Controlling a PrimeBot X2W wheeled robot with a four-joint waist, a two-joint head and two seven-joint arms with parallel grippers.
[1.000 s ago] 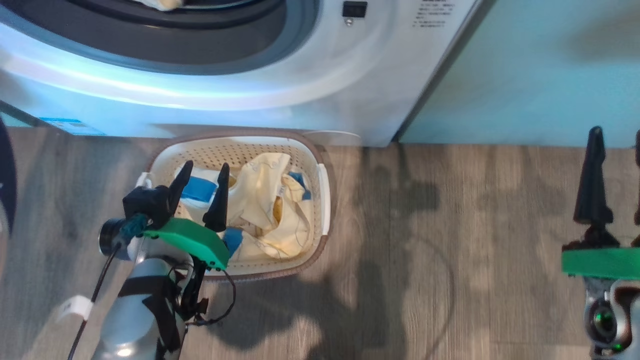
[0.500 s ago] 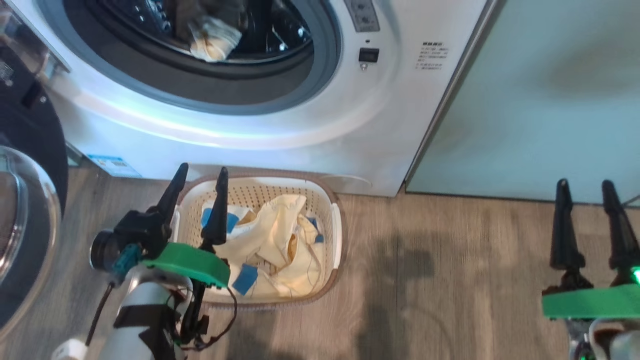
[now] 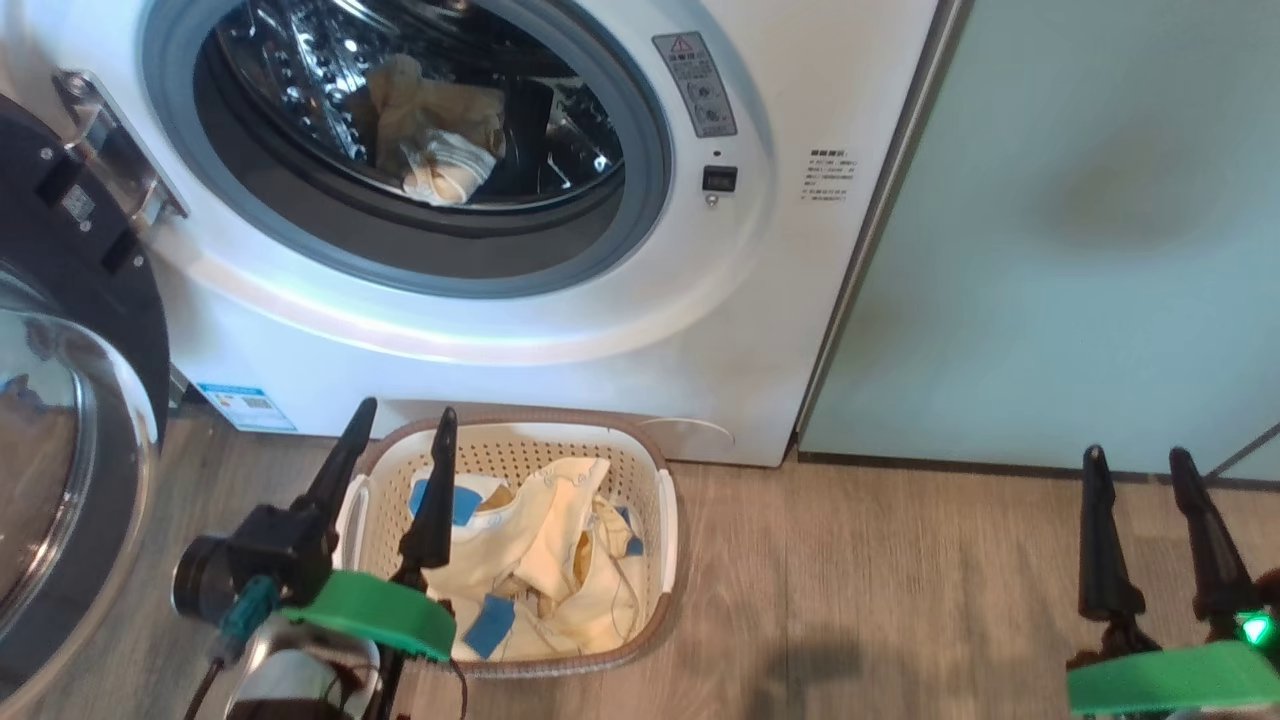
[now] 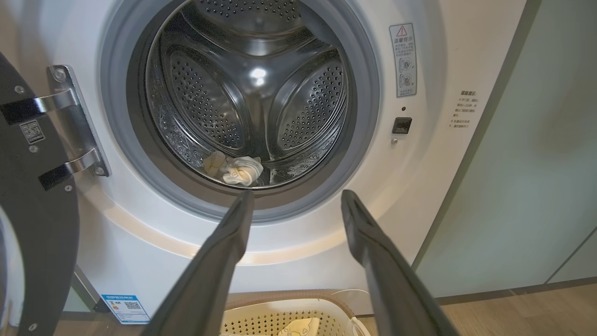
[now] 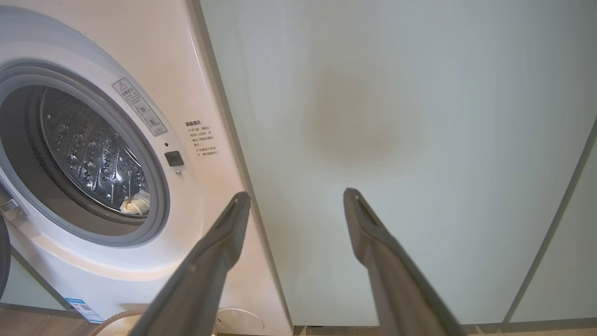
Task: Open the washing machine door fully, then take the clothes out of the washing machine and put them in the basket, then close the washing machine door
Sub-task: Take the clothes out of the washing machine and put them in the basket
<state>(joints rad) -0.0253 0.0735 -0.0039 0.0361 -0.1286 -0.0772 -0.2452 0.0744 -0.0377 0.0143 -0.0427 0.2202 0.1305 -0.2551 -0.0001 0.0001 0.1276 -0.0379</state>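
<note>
left pincer (image 3: 408,408) and right pincer (image 3: 1138,453) gape wide, empty; the clothes (image 3: 560,515) lie in the basket (image 3: 560,414), a pale cloth (image 3: 440,165) in the washing machine (image 3: 760,300).

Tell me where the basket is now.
Head view, lower left: the basket sits on the floor before the washer, below its open drum, just beyond the left tool.

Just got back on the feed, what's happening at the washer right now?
The washing machine door is swung open at the left. The clothes, pale yellow with blue patches, lie in the basket on the floor before the washing machine. A small pale bundle sits in the drum. Left and right jaws stand open, holding nothing.
</note>
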